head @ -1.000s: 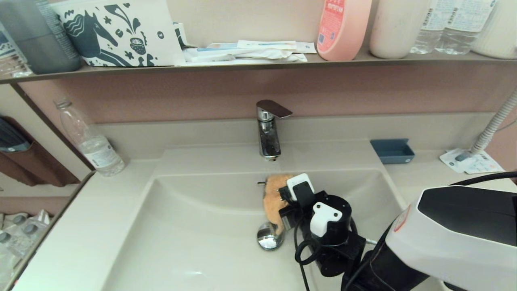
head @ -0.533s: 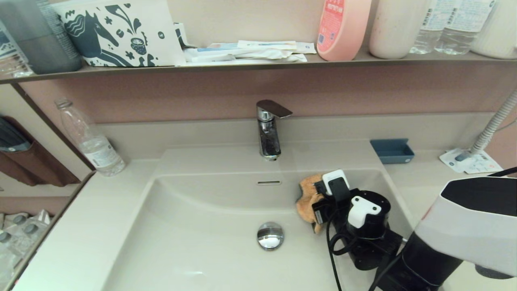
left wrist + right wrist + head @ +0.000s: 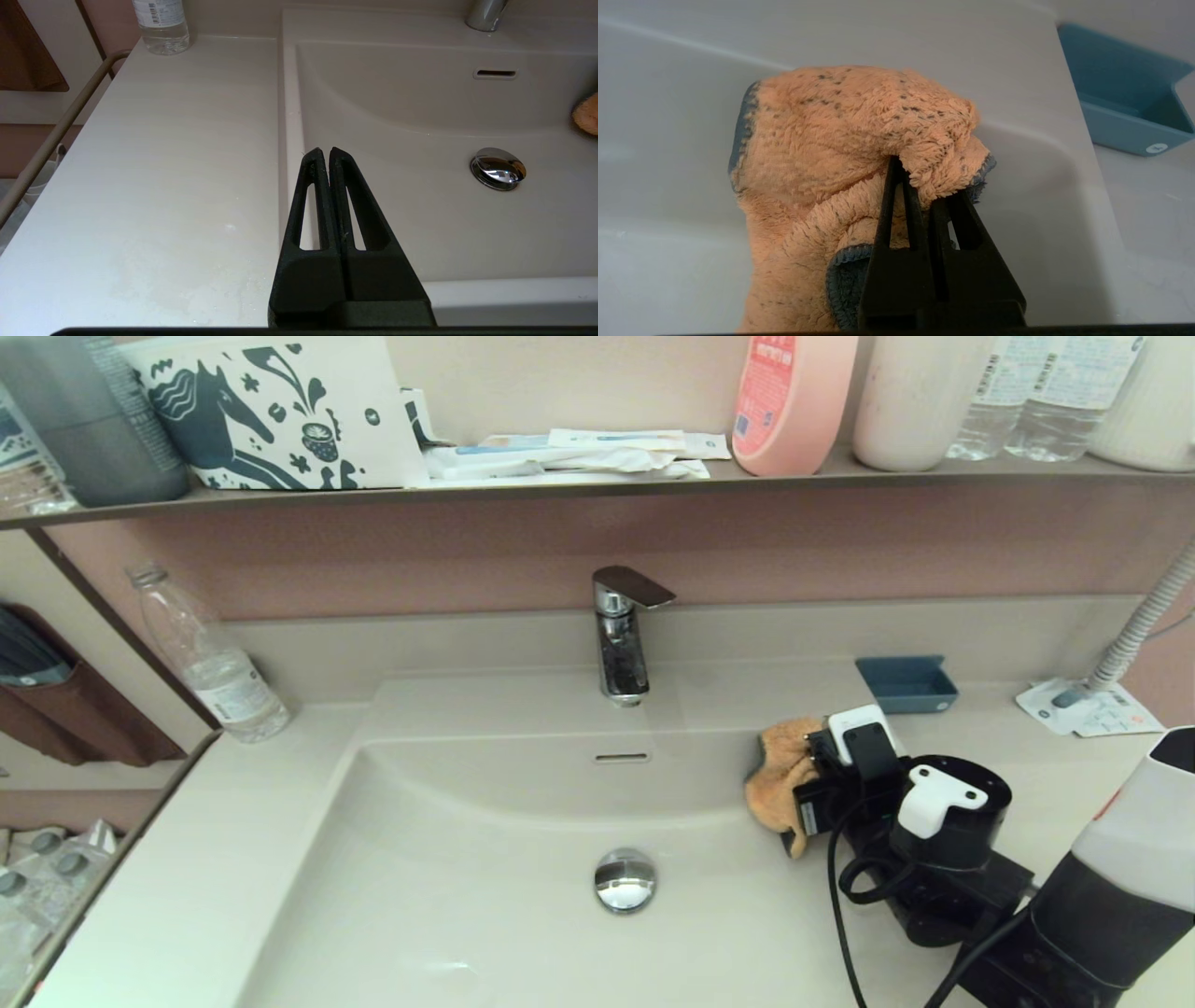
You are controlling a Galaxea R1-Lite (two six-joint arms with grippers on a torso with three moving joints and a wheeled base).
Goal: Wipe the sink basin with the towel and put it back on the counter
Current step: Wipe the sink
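Observation:
The beige sink basin (image 3: 485, 859) has a chrome drain plug (image 3: 625, 880), a slot overflow (image 3: 622, 758) and a chrome faucet (image 3: 621, 635). My right gripper (image 3: 805, 784) is shut on the orange-tan towel (image 3: 780, 775), holding it bunched at the basin's right wall, near the back right corner. In the right wrist view the towel (image 3: 840, 154) folds over the right gripper (image 3: 924, 186), its grey edge showing. The beige counter (image 3: 1018, 775) spreads to the right of the basin. My left gripper (image 3: 325, 151) is shut on nothing and hangs over the basin's left rim; it is out of the head view.
A small blue tray (image 3: 906, 684) sits on the counter behind the towel. A white leaflet (image 3: 1088, 709) and a ribbed hose (image 3: 1144, 625) lie at the far right. A clear bottle (image 3: 210, 658) stands at the back left. The brown shelf (image 3: 597, 481) above bears bottles and boxes.
My right gripper has carried the towel from above the drain plug, across the basin to the right and back, up to its right wall. The left arm has not moved.

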